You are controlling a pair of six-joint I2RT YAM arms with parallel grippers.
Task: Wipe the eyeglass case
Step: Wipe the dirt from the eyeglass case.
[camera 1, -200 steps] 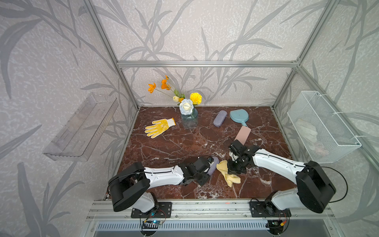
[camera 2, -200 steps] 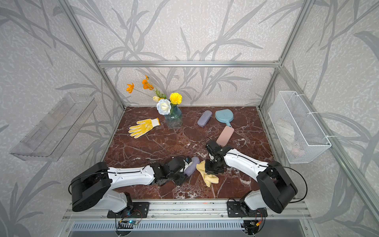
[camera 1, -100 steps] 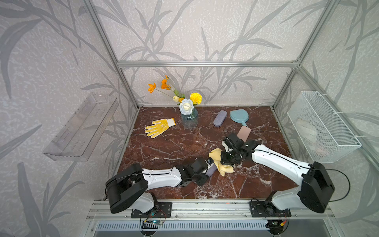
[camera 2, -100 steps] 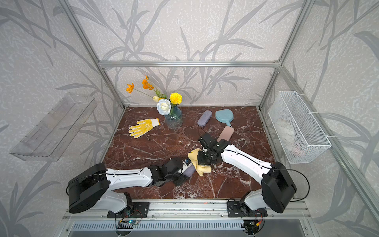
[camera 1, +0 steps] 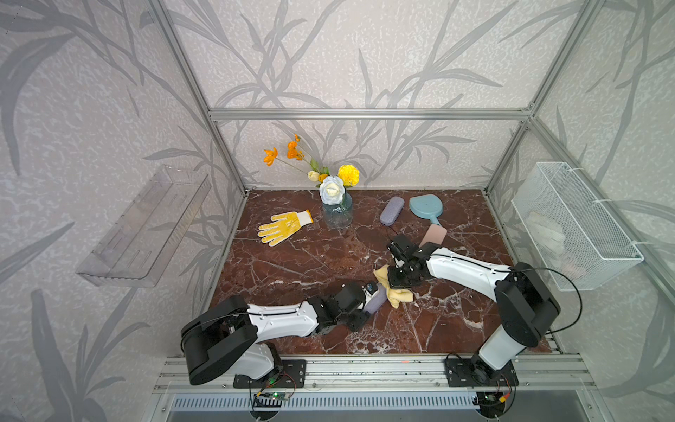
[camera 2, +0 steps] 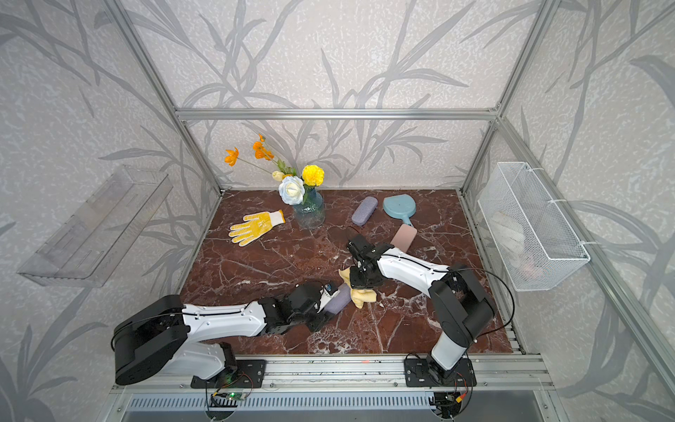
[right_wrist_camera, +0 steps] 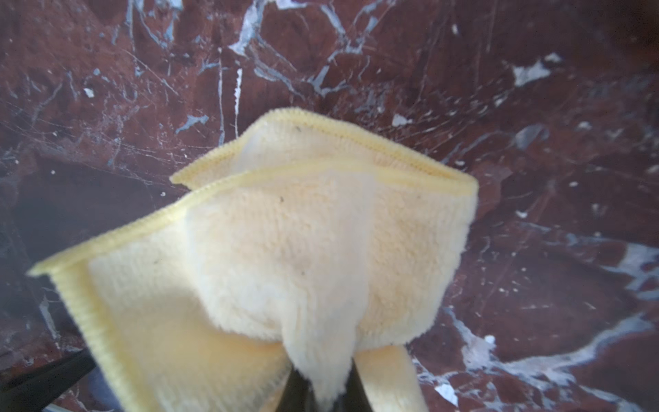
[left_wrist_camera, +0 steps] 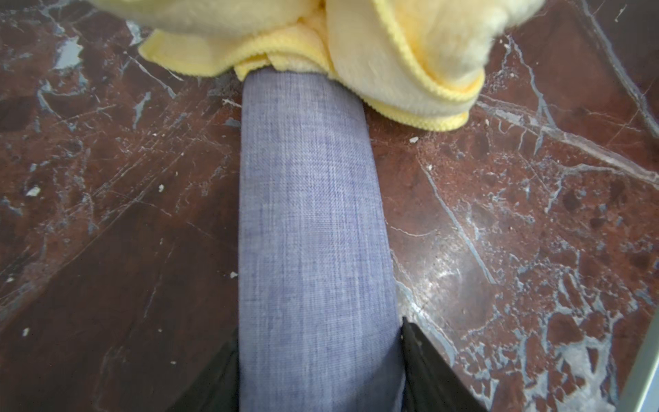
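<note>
Clamped one end of the eyeglass case [left_wrist_camera: 310,214] in the left pincer [left_wrist_camera: 321,371], at the table's [camera 1: 292,263] front middle. Pinched the bunched cloth [right_wrist_camera: 285,249] tight in the right pincer [right_wrist_camera: 326,396], draped over the case's far end. Risked levering the case out of that one-end hold by pressing hard, or merely brushing it with loose folds.

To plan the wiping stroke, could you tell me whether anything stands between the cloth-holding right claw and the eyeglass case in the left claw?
Nothing visible does. The yellow cloth pinched in the right claw is draped over the far end of the eyeglass case, touching it, while the left claw grips the case's near end.
</note>
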